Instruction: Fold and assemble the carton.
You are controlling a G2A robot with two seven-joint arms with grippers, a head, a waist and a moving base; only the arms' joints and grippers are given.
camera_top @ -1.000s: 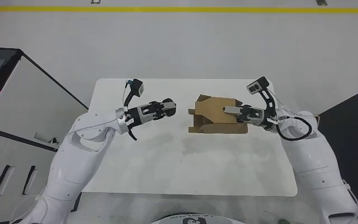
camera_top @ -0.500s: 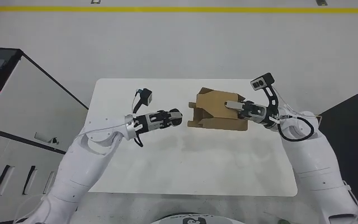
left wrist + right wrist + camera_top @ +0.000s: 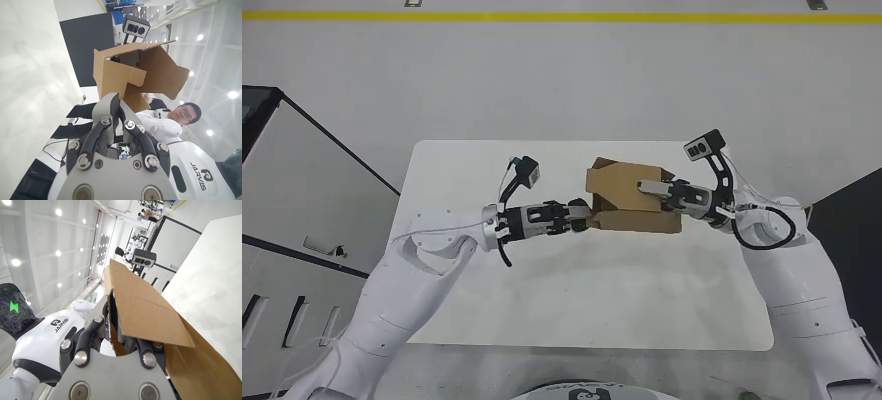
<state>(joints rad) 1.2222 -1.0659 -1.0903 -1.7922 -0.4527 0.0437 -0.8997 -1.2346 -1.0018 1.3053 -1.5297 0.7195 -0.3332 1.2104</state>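
Both claws at the carton, 1 o'clock of table centre.
My left claw, fingers pressed together, meets the brown cardboard carton at its 9 o'clock end. My right claw pinches a panel from 3 o'clock. The flaps hang loose over the white rounded table.

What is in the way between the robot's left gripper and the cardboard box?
Nothing visible is in the way. The left gripper sits right at the carton's open end, with just bare table beneath it. The right gripper grips the carton from the other side.
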